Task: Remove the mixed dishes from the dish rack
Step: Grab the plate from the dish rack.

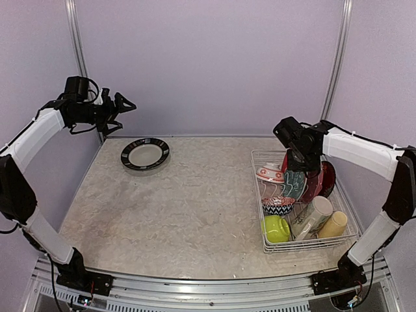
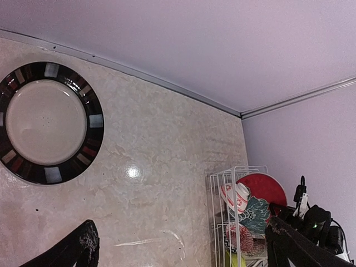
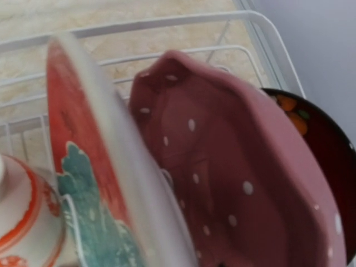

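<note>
On the tabletop: a beige marbled surface (image 1: 195, 208), glossy enough to carry a bright light spot in the left wrist view, with a few faint scuffs.
Room: plain lilac walls (image 1: 208, 65) on three sides, silvery upright posts (image 1: 77, 39) at the back corners, and a metal strip where wall meets table.
Near edge: an aluminium rail (image 1: 214, 294) carries both arm bases.
Dish rack (image 1: 305, 249): white wire basket on the right side of the table, close to the right wall.
In the rack: upright plates at the far end, among them a spotted dark red plate (image 3: 222, 167) and a red plate with teal pattern (image 3: 83, 167). Left of them sits a red-patterned bowl, and toward the near end sit a blue-chevron bowl (image 1: 279, 205), a lime-green bowl (image 1: 275, 228), a cream mug (image 1: 312, 216) and a yellow mug (image 1: 333, 224).
Out of the rack: black-rimmed cream plate (image 1: 145, 155) lying flat at the table's far left, well apart from the rack.
Left claw (image 1: 123, 105): raised in the air by the left wall, fingers spread wide, nothing between them.
Right claw (image 1: 298, 162): lowered into the rack's far end among the upright plates. Its fingers are hidden and a little apart; I cannot tell whether they hold a plate.
</note>
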You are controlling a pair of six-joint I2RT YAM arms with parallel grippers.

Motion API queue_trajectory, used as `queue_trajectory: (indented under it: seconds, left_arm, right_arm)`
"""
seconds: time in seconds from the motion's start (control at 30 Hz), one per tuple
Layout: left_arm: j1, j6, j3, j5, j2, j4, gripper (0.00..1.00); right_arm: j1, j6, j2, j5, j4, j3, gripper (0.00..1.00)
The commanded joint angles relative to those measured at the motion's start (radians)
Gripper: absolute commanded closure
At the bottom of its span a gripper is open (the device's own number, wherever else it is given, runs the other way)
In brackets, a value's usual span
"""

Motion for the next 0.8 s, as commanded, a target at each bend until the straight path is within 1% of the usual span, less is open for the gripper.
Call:
queue_trajectory:
  seconds: [0.0,0.13,0.3,0.63,0.77]
  left_arm:
    - [0.010,-0.005,-0.012,0.012,-0.018,0.018,0.01]
    - [0.021,-0.011,-0.013,0.022,-0.011,0.020,0.01]
    - [0.024,-0.007,-0.017,0.014,-0.009,0.023,0.01]
    - [0.016,-0.005,-0.020,0.014,0.012,0.023,0.01]
    - [0.010,-0.004,-0.021,0.009,0.018,0.023,0.01]
  right_arm:
    - [-0.006,0.034,0.032,0.059,-0.049,0.039,0.77]
    - [-0.007,0.037,0.038,0.080,-0.081,0.069,0.86]
    - [-0.001,0.022,0.042,0.088,-0.111,0.113,1.00]
    - [0.038,0.003,0.038,0.209,-0.259,0.250,1.00]
    - [0.053,-0.033,0.036,0.244,-0.285,0.292,1.00]
